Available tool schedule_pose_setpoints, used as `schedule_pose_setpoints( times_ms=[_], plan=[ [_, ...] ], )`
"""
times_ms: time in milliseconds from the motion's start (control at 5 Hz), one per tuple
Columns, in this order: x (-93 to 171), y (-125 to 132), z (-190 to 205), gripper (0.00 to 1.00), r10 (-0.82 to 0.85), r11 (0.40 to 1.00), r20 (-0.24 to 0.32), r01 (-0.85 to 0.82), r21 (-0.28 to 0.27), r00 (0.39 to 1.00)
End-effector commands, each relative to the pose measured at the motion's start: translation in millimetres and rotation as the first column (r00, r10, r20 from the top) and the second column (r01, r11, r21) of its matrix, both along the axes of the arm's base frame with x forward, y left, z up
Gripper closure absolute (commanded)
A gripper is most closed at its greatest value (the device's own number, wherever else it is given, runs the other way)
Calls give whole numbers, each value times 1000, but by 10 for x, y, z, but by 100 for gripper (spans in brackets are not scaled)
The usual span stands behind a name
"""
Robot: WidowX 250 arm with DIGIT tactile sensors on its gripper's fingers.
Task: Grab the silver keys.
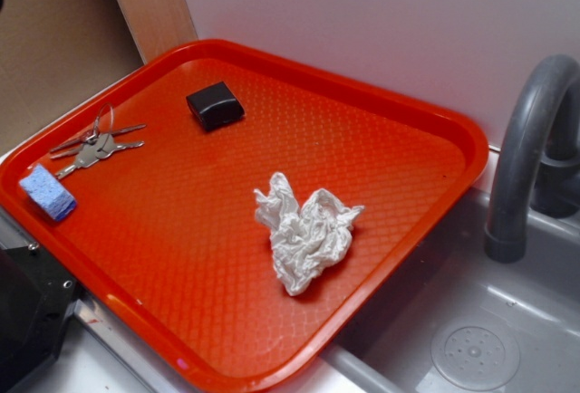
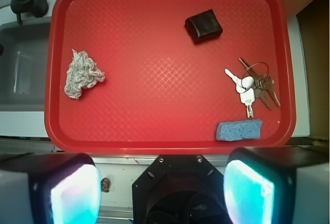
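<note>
1. A red tray (image 2: 154,141) is lying beside a grey sink (image 2: 20,69), and four things are resting on it. The silver keys (image 2: 252,84) are sitting near one short edge, fanned out flat on a wire ring.
2. A blue sponge (image 2: 238,130) is lying just beside the keys, its near corner close to one key tip; whether they are touching is unclear. A small black box (image 2: 203,26) is sitting apart from them, further along the same side. A crumpled white tissue (image 2: 82,74) is lying well apart, toward the sink end.
3. The hand (image 2: 162,182) is hovering above the tray's long edge, well clear of the keys. Its fingers (image 2: 75,195) are standing wide apart, holding nothing.
4. Likely risk: the keys are lying thin and flat on the textured tray, so the fingertips may be sliding over them instead of catching them.
5. Likely risk: the keys are splayed, so closing on a single blade could leave the bunch dangling and slipping free.
6. Likely risk: with the sponge and the tray rim so close, a slightly offset descent could be nudging the sponge or striking the raised rim.
</note>
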State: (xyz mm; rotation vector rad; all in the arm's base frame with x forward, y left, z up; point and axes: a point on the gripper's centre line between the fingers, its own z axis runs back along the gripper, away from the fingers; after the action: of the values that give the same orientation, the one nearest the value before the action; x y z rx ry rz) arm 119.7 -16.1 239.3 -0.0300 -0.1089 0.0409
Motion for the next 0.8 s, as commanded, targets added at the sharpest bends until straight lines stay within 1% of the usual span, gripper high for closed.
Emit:
schedule_pose_setpoints(
  times_ms=[0, 200, 400, 600],
  plan=[
    [1006, 240, -297, 0, -31, 997, 104, 24, 68, 994],
    [1352, 613, -418, 0, -92, 995, 75, 89, 48, 993],
    [1344, 1115, -531, 0, -83, 996, 3, 83, 45, 997],
    [1030, 1616, -493, 0, -40, 999, -52, 42, 30, 998]
  ],
)
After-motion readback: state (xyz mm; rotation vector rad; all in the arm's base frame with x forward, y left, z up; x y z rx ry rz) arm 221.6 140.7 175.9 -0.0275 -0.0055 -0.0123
